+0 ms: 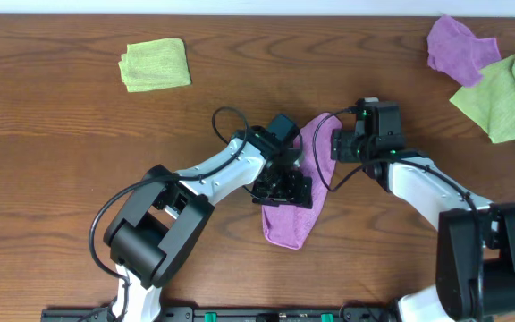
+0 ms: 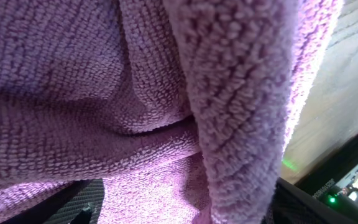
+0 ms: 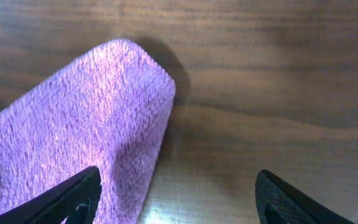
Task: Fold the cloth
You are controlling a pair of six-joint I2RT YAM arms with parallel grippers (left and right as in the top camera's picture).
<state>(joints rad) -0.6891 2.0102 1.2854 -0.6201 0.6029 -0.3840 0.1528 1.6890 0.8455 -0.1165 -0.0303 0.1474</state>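
Purple cloth [image 1: 290, 224] bunched | left hand [image 1: 286, 190] wide astride it | right hand [image 3: 178, 177] wide at edge

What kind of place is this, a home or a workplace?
Most likely a robotics lab or test bench, not a home: a left arm and right arm stand at a wooden table over a purple cloth, with a folded green cloth set aside.

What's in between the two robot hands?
The purple cloth, in the overhead view. The left gripper sits over it; the right gripper is at its edge.
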